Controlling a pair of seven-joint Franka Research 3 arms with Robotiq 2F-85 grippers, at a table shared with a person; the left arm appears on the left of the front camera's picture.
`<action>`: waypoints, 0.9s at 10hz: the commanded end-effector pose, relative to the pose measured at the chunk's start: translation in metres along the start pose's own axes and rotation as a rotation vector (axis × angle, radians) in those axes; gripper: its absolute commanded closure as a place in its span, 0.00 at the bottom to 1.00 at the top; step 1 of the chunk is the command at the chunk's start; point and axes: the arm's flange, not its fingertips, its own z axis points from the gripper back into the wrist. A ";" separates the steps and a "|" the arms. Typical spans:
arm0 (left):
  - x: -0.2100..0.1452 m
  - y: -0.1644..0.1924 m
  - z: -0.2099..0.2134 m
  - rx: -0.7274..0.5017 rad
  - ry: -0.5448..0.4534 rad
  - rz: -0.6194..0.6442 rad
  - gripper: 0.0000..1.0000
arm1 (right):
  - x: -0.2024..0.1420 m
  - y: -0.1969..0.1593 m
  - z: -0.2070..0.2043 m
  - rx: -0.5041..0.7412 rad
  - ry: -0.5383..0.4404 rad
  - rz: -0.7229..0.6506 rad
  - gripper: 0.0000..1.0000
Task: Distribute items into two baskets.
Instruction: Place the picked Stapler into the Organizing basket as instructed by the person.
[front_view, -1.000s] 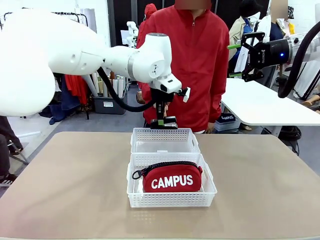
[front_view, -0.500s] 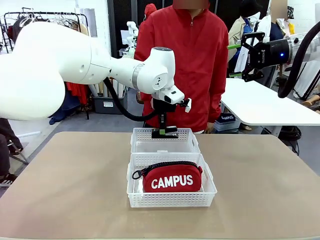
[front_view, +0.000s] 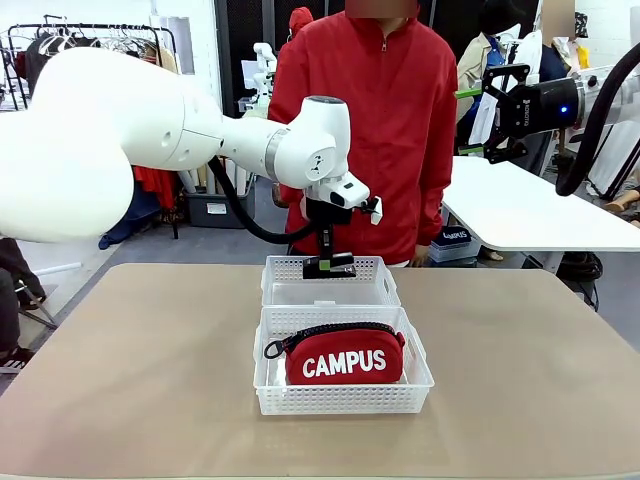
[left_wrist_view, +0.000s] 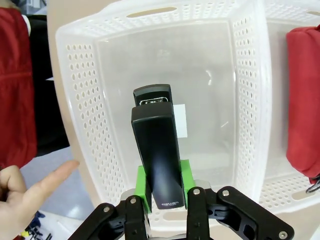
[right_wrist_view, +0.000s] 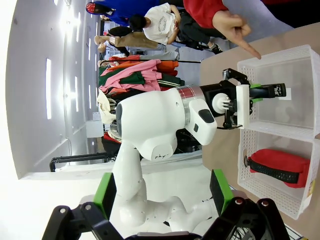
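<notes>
My left gripper (front_view: 325, 258) is shut on the slim black stapler (front_view: 335, 266) and holds it low over the far basket (front_view: 372, 291). In the left wrist view the stapler (left_wrist_view: 157, 150) stands between the green pads (left_wrist_view: 141, 182), with the far basket's (left_wrist_view: 95, 100) see-through floor beneath it. The red CAMPUS pouch (front_view: 345, 357) lies in the near basket (front_view: 340, 400), and the pouch (left_wrist_view: 302, 100) also shows at the left wrist view's right edge. My right gripper (front_view: 490, 110) hangs open, high at the right, away from the table. In the right wrist view its gripper (right_wrist_view: 162, 195) has spread, empty jaws.
A person in a red jacket (front_view: 385, 120) stands at the table's far side. Their hand (left_wrist_view: 27, 187) points with one finger beside the far basket's outer wall; the hand (right_wrist_view: 235, 30) appears in the right wrist view too. Bare tan tabletop (front_view: 130, 350) lies left and right of the baskets.
My left gripper has come down with the stapler, from above the far basket's rim to low over it. The right arm has not moved.
</notes>
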 end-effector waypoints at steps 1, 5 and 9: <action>-0.001 -0.002 -0.002 -0.001 0.001 -0.023 1.00 | -0.002 0.003 -0.001 0.005 0.002 -0.014 0.00; -0.001 0.009 -0.016 -0.078 0.031 -0.035 1.00 | -0.002 0.003 -0.001 0.005 0.002 -0.014 0.00; -0.001 0.015 -0.034 -0.113 0.000 -0.037 1.00 | -0.002 0.003 -0.001 0.005 0.002 -0.014 0.00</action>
